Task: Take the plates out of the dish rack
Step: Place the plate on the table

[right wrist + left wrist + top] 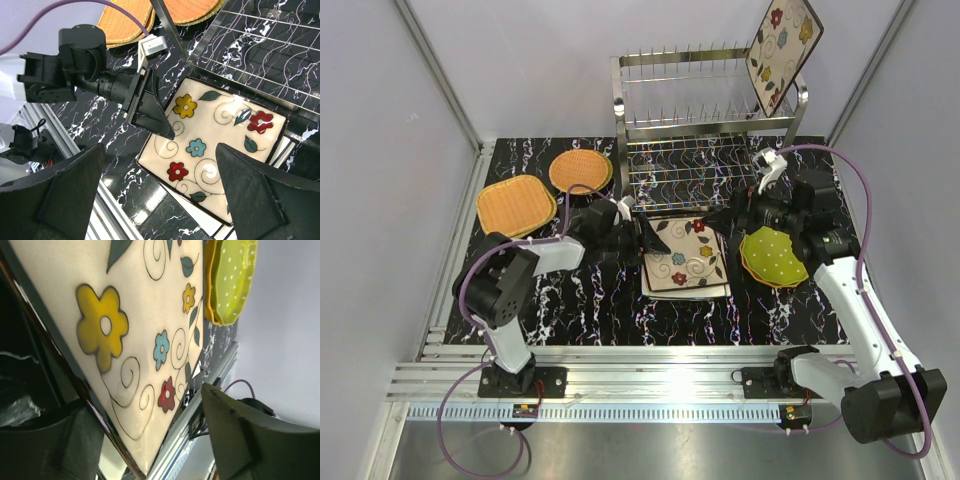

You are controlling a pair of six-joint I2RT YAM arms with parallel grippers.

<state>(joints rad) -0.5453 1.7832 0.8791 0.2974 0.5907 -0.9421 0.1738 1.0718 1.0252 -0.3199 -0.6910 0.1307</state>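
Rack: the dish rack (705, 121) stands at the far side of the table (570, 300). 1 flowered square plate (783, 50) remains in it, leaning upright at the right end of the top tier. The lower grid shelf holds no plates.

Unloaded plates: a second flowered plate (685, 258) lies flat in front of the rack, on top of at least 1 more pale square plate. A green dotted plate (773, 255) lies just to its right, on an orange one. A square woven plate (516, 205) and a round woven plate (580, 172) lie near each other at the far left of the table.

Left gripper (653, 238): low at the left edge of the flat flowered plate, fingers spread well apart, gripping nothing; the plate rim runs close by 1 finger.

Right gripper (720, 218): between the flat flowered plate and the green dotted plate, jaws fully spread, nothing between them.
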